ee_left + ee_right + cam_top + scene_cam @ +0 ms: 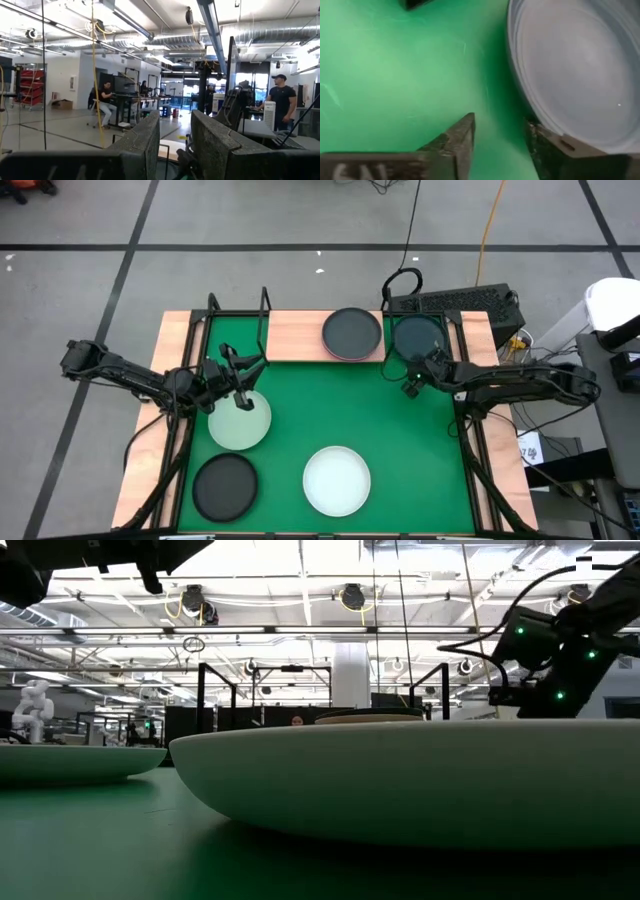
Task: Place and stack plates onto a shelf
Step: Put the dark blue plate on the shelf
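Seen from above, two dark robot arms work over a large green mat (pixel 390 420) laid on a wooden bench (pixel 140 455). The light natural-wood shelf board (pixel 295 335) runs along the mat's far edge and carries a round dark grey plate (pixel 352 333) at its right part; under that plate's near rim a thin reddish edge shows, though whether it belongs to a second plate cannot be told. Just right of the board a second dark plate (pixel 418 335) lies at the far right corner, and the right claw (pixel 413 378) hovers at its near rim with its fingers (pixel 460 142) parted, nothing between them; that arm's wrist camera shows bare mat in the gap and a dished plate (pixel 580 75) rising beside one finger. The left claw (pixel 235 375) hangs over the far edge of a pale green round plate (pixel 240 420) on the mat's left side, its two dark fingers (pixel 145 145) standing apart with a clear gap and holding nothing. A black round plate (pixel 225 485) rests near the front left corner, and a white round plate (pixel 337 479) sits beside it toward the middle, filling the table-level camera's foreground (pixel 410 780). People are seen in the workshop beyond.
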Available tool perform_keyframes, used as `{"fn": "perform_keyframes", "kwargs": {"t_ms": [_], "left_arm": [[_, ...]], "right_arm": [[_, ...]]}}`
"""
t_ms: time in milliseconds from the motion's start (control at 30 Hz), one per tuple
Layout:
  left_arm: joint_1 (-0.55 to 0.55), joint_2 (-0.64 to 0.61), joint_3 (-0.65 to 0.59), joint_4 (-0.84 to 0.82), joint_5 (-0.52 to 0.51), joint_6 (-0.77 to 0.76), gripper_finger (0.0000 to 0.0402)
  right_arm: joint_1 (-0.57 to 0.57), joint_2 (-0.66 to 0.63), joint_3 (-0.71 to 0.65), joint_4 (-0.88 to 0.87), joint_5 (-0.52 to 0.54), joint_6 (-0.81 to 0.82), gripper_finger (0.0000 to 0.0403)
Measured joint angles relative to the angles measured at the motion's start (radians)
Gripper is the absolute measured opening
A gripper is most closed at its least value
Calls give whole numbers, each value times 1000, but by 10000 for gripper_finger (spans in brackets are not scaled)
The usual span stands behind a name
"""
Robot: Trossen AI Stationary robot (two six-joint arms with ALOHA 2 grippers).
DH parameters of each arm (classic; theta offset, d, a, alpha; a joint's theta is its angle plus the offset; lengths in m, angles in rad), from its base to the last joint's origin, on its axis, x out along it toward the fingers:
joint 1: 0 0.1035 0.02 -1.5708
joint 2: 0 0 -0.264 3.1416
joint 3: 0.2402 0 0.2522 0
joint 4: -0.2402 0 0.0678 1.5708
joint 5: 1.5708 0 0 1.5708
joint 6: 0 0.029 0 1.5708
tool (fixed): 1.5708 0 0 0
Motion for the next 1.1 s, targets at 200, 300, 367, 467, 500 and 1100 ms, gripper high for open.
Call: {"fn": "perform_keyframes", "kwargs": {"t_ms": [200,300,367,467,500,1100], "left_arm": [[0,0,0,0,0,-7,115],[0,0,0,0,0,-7,115],[0,0,0,0,0,-3,115],[0,0,0,0,0,-3,115],[0,0,0,0,0,-3,115],[0,0,0,-7,0,-13,115]], "right_arm": [[22,-6,-10,24,-3,-3,220],[49,-25,-1,10,-26,-26,240],[67,-43,16,4,-38,-46,243],[86,-72,34,25,-5,-81,239],[89,-77,34,22,19,-96,236],[-37,-10,-51,159,186,-93,199]]}}
